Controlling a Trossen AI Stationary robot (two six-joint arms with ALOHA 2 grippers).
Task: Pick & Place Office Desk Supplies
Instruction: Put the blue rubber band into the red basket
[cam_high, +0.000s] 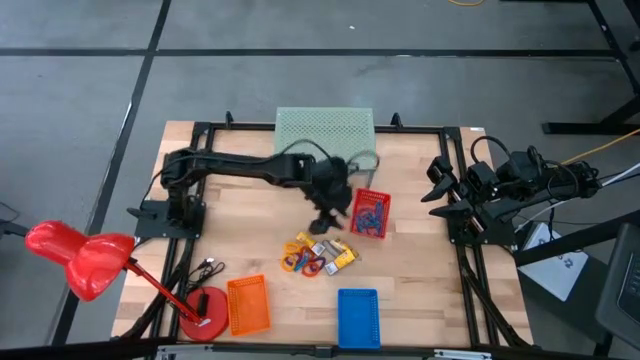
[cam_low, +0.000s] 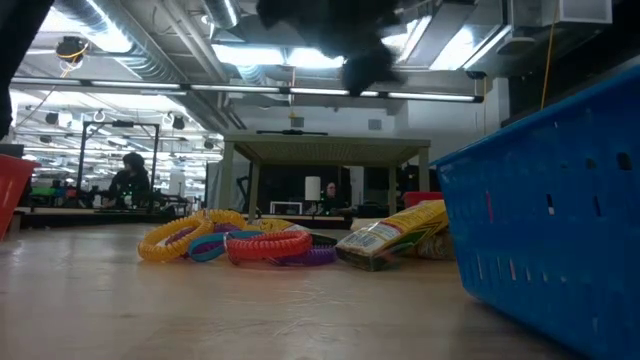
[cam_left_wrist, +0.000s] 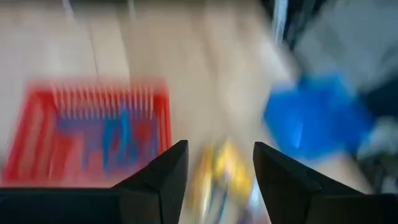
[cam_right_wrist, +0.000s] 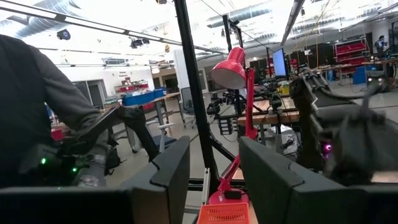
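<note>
The office desk supplies (cam_high: 320, 256) lie in a small heap on the wooden table's middle: orange, red, purple and yellow rings (cam_low: 235, 243) and yellow-and-silver blocks (cam_low: 392, 236). Beside the heap, toward the far right, stands a red basket (cam_high: 370, 213) with blue clips (cam_left_wrist: 115, 140) in it. My left gripper (cam_high: 322, 222) hovers open above the table between the heap and the red basket, with nothing between its fingers (cam_left_wrist: 166, 168). My right gripper (cam_right_wrist: 214, 155) waits open at the table's right edge, raised and pointing across the table.
A green stand (cam_high: 325, 128) stands at the far edge, an orange basket (cam_high: 248, 305) and a blue basket (cam_high: 358, 318) at the near edge. A red desk lamp (cam_high: 80, 260) leans over the near left corner, its base (cam_high: 205, 308) next to the orange basket.
</note>
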